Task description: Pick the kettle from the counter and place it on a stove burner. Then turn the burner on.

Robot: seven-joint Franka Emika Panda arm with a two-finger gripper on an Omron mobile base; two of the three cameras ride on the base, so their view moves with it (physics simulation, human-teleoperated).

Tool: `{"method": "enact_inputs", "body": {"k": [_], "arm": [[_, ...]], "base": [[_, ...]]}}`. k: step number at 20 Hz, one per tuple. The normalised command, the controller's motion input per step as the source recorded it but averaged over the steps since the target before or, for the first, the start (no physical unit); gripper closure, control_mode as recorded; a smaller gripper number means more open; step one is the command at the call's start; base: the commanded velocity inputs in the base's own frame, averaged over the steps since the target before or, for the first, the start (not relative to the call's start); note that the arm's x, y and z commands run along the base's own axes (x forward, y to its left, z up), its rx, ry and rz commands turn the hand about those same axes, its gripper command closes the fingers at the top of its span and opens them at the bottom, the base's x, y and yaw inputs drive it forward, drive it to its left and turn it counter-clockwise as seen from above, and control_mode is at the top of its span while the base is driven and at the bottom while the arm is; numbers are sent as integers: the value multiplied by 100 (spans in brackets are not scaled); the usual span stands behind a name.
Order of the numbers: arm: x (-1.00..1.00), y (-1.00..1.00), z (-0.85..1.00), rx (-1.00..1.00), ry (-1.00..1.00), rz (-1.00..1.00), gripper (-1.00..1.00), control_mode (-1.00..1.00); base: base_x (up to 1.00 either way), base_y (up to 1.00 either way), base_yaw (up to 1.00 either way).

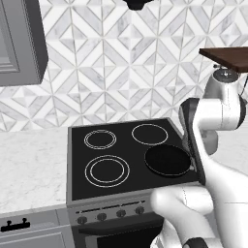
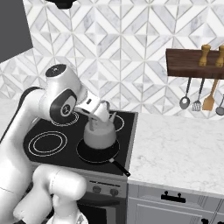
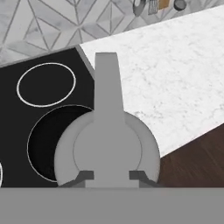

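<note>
I have the gripper clamped shut on the arched handle of the kettle. The kettle hangs straight below my hand, in the air to the right of the black frying pan at the front right of the stove. In the hand view the kettle sits right under the fingertips, spout pointing away from the hand toward the counter beyond it.

Handling, as I judge it: rigid metal, smooth, so likely slippery. It looks small and probably light if empty. A grip at the handle's top centre keeps the body hanging level; off-centre it would swing or tilt. The handle is thin, so the body may rock under the jaws on fast moves.

The large double-ring stove burner lies well off to the side of my hand, across the glass from the pan, and it is bare. So the placement is not done, and the knobs on the front panel below look untouched.
</note>
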Motion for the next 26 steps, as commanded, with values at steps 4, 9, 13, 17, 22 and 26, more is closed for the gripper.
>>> {"method": "enact_inputs", "body": {"k": [4, 9, 13, 17, 22, 26], "arm": [[-32, 85, -7, 0, -1, 20, 100, -100], [-15, 84, -1, 0, -1, 17, 100, -100], [-8, 94, 0, 0, 0, 15, 100, -100], [-6, 100, 0, 0, 0, 15, 100, -100], [0, 97, -7, 0, 0, 16, 100, -100], [0, 70, -21, 0, 0, 15, 100, -100]], "base": [[0, 0, 0], [0, 0, 0], [0, 0, 0], [0, 0, 0], [0, 0, 0], [0, 0, 0]]}}
